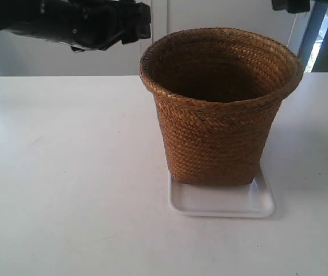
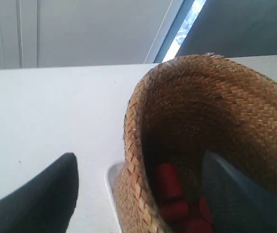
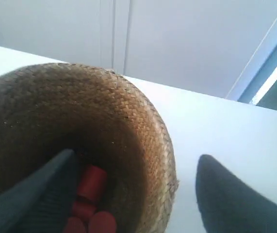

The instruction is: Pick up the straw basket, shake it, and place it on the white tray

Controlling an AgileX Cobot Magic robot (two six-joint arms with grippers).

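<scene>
- The straw basket (image 1: pixel 218 138) stands upright on the white tray (image 1: pixel 221 204), towards the tray's back, so you see a bare strip of tray in front of it.
- The tray lies flat on the white worktop (image 1: pixel 66 172).
- Your left pincer (image 2: pixel 139 158) is spread wide and grips nothing; in its wrist view the basket's rim shows between the two fingers.
- Your right pincer (image 3: pixel 137 155) is also wide apart and empty, with the rim between its fingers.
- Look into the basket and you find red cylinders (image 2: pixel 170 191) at the bottom.
- The black arm at the exterior view's left (image 1: pixel 77 23) hangs high, apart from the basket.
</scene>
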